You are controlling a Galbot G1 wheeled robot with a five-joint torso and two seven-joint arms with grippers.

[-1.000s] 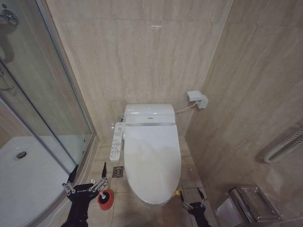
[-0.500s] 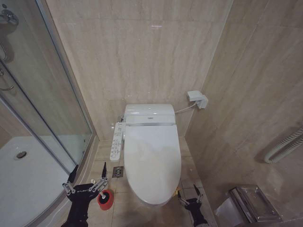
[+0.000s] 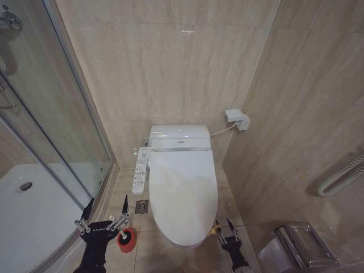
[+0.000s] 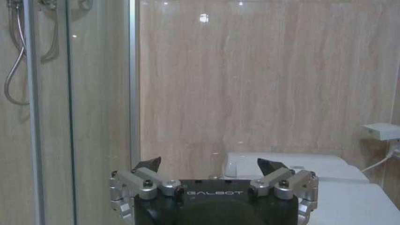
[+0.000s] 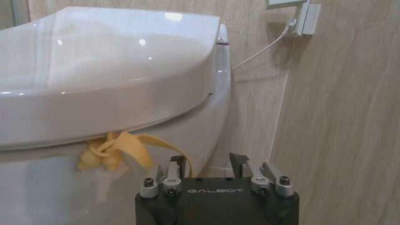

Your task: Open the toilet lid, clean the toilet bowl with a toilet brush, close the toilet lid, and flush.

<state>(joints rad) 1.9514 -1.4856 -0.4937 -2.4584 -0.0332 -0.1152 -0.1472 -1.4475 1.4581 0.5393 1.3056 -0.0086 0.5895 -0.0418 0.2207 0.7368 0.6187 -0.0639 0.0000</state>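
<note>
The toilet lid (image 3: 183,190) lies shut over the toilet bowl (image 5: 44,187); the bowl's inside is hidden. A yellow ribbon (image 5: 115,149) hangs from the lid's front edge (image 5: 106,70). My right gripper (image 3: 223,225) is low at the lid's front right corner, open, with its fingertips just beside the ribbon (image 3: 215,231); in its wrist view the right gripper (image 5: 207,161) holds nothing. My left gripper (image 3: 107,205) hovers open and empty to the left of the toilet, above a red holder cup (image 3: 126,241). The left gripper (image 4: 209,165) faces the wall. The toilet brush's white handle stands up out of the cup.
A glass shower enclosure (image 3: 51,142) with a white tray stands at the left. A button panel (image 3: 140,170) sticks out on the toilet's left side, with a floor drain (image 3: 141,207) below it. A steel toilet-paper holder (image 3: 304,244) sits at the right wall, and a wall box (image 3: 237,118) with a cord hangs behind the toilet.
My right gripper has moved only a little, staying beside the ribbon at the lid's front edge. The left gripper has stayed still.
</note>
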